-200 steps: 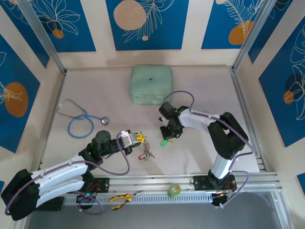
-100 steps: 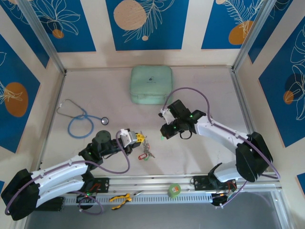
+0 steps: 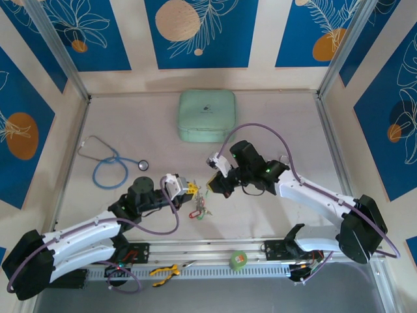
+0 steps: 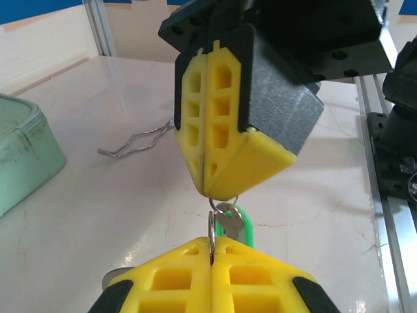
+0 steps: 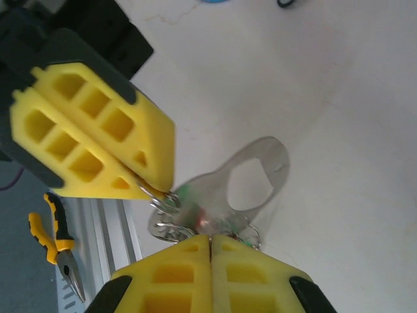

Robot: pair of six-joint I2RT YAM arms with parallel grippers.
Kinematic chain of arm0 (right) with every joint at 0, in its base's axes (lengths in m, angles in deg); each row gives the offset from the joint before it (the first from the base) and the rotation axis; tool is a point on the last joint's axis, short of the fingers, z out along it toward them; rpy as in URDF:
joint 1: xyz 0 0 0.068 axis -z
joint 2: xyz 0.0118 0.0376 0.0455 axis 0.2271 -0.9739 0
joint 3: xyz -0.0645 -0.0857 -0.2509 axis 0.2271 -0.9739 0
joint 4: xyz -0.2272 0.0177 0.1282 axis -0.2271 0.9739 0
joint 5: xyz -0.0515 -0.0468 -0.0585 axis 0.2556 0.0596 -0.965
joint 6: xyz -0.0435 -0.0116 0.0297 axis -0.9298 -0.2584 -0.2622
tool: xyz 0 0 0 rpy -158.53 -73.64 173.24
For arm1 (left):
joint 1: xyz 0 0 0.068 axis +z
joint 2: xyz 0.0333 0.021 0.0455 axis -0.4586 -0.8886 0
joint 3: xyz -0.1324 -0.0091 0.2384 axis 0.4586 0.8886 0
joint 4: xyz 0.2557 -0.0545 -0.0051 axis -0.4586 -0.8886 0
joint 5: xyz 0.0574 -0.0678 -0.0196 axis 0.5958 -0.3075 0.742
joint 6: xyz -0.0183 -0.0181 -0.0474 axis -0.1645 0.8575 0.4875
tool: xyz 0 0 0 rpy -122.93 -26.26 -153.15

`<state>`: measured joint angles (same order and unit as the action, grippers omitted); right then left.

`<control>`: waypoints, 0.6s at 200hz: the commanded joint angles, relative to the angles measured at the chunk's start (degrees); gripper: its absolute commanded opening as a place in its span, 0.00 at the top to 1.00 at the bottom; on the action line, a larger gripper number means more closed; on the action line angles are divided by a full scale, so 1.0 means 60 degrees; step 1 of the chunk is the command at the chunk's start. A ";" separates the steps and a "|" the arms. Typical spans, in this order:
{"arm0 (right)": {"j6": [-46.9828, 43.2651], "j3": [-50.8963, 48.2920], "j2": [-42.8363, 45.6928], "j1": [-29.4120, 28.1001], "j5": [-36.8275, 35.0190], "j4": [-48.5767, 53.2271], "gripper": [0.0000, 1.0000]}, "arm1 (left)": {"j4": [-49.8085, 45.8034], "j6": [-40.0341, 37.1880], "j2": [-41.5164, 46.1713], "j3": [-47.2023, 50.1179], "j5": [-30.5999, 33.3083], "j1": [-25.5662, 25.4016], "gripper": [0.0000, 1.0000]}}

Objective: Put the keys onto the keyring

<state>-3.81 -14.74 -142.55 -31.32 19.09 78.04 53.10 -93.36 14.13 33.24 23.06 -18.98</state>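
Small silvery metal keys (image 3: 201,199) w/ green + red oblong plastic tags sit as one bunch near table centre, squeezed btwn both claws. The bunch is lifted.

Thin pale metal keyring (image 4: 211,233) shows edge-on in left wrist view, pinched in the fully closed yellow fingers of the left gripper (image 4: 212,246). Green tag (image 4: 236,225) is just to the right of that pinch. Right gripper (image 4: 221,194) comes in from 12 o'clock, jaws also closed tight, its tip nipping the small ring on the green-tagged key. The two claw tips are nearly touching.

In top view the left claw is at 10 o'clock of the bunch, right claw at 1 o'clock, red tag (image 3: 193,214) at 7 o'clock.

In right wrist view a flat silvery plate w/ oval hole (image 5: 277,160), blurred, sits at 1 o'clock of the right claw's tips.

Further out:
- Mint-green soft square case (image 3: 207,115) at 12 o'clock.
- Blue-tubed stethoscope (image 3: 111,166) at 10 o'clock.
- Green tape roll (image 3: 238,260) and yellow-handled pliers (image 3: 164,271) at 6 o'clock on the alu rail (image 3: 215,249).
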 commanded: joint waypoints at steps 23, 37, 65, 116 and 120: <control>-0.0664 -0.0062 0.0122 -0.0122 0.0264 -0.0176 1.00 | -0.0676 0.0790 0.0071 -0.0616 0.0168 -0.0052 1.00; -0.0817 -0.0090 0.0192 -0.0085 0.0125 -0.0126 1.00 | -0.0915 0.1097 0.0042 -0.0702 0.0189 -0.0059 1.00; -0.1505 -0.0115 0.0312 -0.0063 0.0011 -0.0005 1.00 | -0.1370 0.1814 -0.0084 -0.0856 0.0261 -0.0057 1.00; -0.2851 -0.0048 0.0252 0.0088 0.0604 -0.0004 1.00 | -0.1664 0.2758 -0.0123 -0.1006 -0.0026 -0.0061 1.00; -0.2853 -0.0016 0.0208 0.0119 0.0709 0.0027 1.00 | -0.1678 0.2778 -0.0116 -0.1019 -0.0038 -0.0064 1.00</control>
<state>-16.20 -14.91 -141.43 -31.45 19.53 77.13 44.11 -80.20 13.36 29.19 24.09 -18.98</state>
